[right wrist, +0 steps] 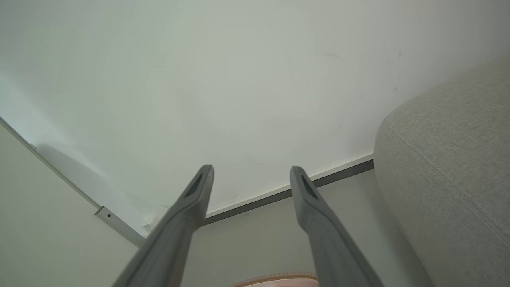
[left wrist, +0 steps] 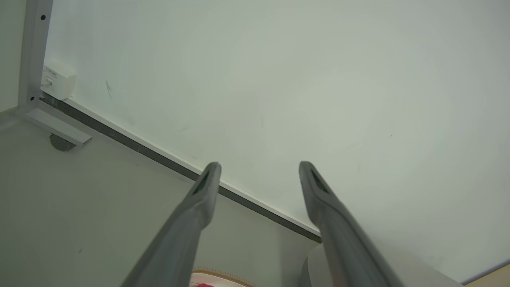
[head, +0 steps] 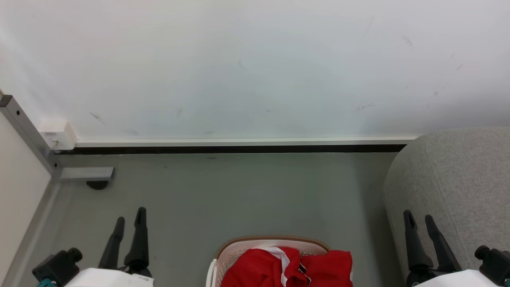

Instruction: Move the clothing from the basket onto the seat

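Note:
Red clothing (head: 287, 269) with white trim lies heaped in the cream basket (head: 239, 246) with a tan rim, at the bottom centre of the head view. The light-grey seat (head: 458, 187) fills the right side. My left gripper (head: 130, 214) stands open to the left of the basket, over the floor, nothing between its fingers. My right gripper (head: 418, 219) stands open to the right of the basket, in front of the seat's rounded edge. The left wrist view shows the open gripper (left wrist: 259, 167) and a sliver of basket rim (left wrist: 219, 274); the right wrist view shows the open gripper (right wrist: 251, 171) beside the seat (right wrist: 450, 179).
A white wall (head: 255, 67) with a dark baseboard (head: 239, 148) stands behind a grey floor (head: 239, 191). At the left a panel with a metal frame post (head: 28, 131), a foot bracket (head: 85, 173) and a small white box (head: 57, 134) close off the corner.

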### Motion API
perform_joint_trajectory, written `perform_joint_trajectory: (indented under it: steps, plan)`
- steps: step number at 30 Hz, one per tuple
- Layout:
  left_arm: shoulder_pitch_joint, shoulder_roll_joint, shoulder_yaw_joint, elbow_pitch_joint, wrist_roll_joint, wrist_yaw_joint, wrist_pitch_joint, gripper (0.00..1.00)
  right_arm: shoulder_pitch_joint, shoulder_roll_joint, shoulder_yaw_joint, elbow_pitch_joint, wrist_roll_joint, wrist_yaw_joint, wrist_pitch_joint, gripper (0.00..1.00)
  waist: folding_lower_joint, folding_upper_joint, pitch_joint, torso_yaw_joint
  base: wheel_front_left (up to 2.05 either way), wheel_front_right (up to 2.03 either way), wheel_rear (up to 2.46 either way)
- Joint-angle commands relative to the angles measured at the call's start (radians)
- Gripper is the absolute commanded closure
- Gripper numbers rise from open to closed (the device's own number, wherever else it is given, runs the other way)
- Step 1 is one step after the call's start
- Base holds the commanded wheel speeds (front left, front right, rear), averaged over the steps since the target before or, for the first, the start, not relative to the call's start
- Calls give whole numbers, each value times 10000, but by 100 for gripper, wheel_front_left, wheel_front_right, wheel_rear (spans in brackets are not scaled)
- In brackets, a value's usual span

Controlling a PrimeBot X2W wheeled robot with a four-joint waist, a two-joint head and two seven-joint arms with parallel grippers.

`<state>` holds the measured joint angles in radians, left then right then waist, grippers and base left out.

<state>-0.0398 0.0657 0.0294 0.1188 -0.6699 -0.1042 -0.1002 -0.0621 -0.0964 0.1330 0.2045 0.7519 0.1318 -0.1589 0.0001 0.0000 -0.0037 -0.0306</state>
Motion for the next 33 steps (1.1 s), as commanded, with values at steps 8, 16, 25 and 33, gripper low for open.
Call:
perform_joint_trajectory:
  steps: [8, 16, 25, 33]
  plan:
    - [-11, 135, -104, -122, 1135, 37, -348, 0, -72, 71, -109, -97, -1260, -10, -223, 0, 0, 0, -1, -46, 0, 0, 0]
    - [9, 125, -119, 15, 1836, -13, -565, 0, -59, 151, -296, -27, -2071, -12, -357, 0, 0, 0, -14, -97, 0, 0, 0]
    - [32, 34, -3, 101, 2497, -82, -794, 0, 4, 198, -445, -34, -2701, -13, -490, 0, 0, 0, -54, -142, 0, 0, 0]
    - [27, -33, 39, 134, 3045, -147, -957, 0, 75, 252, -511, -12, -3121, -15, -619, 0, 0, 0, -56, -194, 0, 0, 0]
